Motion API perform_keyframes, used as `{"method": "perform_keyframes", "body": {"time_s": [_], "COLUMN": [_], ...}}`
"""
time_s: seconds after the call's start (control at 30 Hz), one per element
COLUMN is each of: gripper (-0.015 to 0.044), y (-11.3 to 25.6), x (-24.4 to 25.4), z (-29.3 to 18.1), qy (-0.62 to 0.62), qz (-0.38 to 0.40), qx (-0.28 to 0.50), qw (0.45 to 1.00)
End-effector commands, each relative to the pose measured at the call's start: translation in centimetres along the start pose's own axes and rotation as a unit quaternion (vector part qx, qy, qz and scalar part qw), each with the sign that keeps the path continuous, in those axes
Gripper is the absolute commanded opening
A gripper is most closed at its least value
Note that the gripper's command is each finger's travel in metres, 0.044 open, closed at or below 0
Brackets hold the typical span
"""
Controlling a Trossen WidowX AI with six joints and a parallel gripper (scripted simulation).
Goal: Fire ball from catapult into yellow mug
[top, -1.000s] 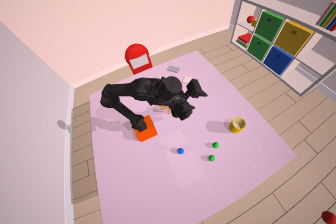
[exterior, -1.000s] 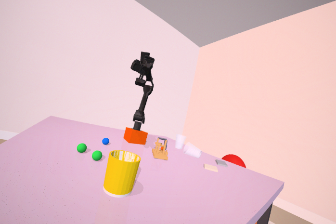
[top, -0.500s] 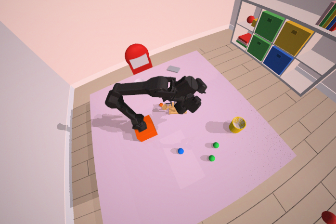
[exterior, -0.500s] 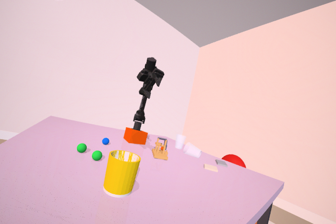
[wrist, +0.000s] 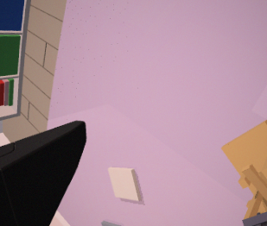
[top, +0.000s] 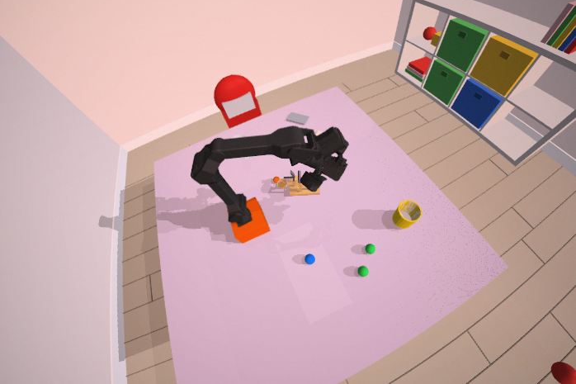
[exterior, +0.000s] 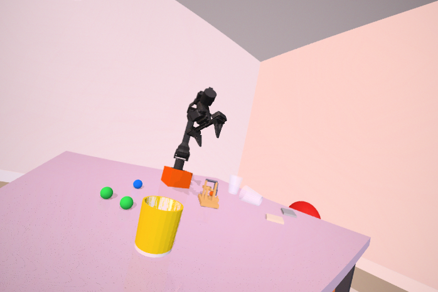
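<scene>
Desk: Condition of the catapult?

Me: From my console, I find the catapult tan and wooden-looking, with a flat rectangular base, two uprights, a dark grey crosspiece and a small round cup at one end. It stands on the pink table, near the arm's orange base. The wrist view gives me only part of it, at the lower right.

Desk: And the ball?

Me: Four on the table. The orange ball is small, smooth and at the cup end; whether it touches the cup, I cannot tell. The blue ball and two green balls lie well apart from the catapult.

Desk: The mug?

Me: Yellow, upright, open at the top, pale inside. I place the mug on the far side of the catapult from the cup end.

Desk: Your gripper?

Me: My gripper is above the table, fingers spread wide, nothing between them.
</scene>
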State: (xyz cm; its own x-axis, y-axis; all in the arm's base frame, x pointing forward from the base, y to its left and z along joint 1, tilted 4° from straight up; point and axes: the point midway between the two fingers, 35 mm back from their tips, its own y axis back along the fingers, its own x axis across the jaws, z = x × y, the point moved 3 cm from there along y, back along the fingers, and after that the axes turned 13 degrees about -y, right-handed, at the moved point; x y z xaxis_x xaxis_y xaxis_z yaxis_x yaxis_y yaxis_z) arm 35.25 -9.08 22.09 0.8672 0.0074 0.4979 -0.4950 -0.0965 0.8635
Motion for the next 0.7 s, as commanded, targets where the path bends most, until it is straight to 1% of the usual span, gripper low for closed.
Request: {"method": "perform_keyframes", "body": {"time_s": [0.0,0.33,0.67], "gripper": [0.0440,0.0440,0.0440], "y": [-1.7,-5.9,-9.3], "x": [-0.7,-2.8,-5.7], "z": [-1.2,-4.8,-8.5], "qy": [0.040,0.166,0.296], "qz": [-0.033,-0.120,-0.203], "qx": [0.008,0.036,0.068], "qw": [0.999,0.978,0.931]}}
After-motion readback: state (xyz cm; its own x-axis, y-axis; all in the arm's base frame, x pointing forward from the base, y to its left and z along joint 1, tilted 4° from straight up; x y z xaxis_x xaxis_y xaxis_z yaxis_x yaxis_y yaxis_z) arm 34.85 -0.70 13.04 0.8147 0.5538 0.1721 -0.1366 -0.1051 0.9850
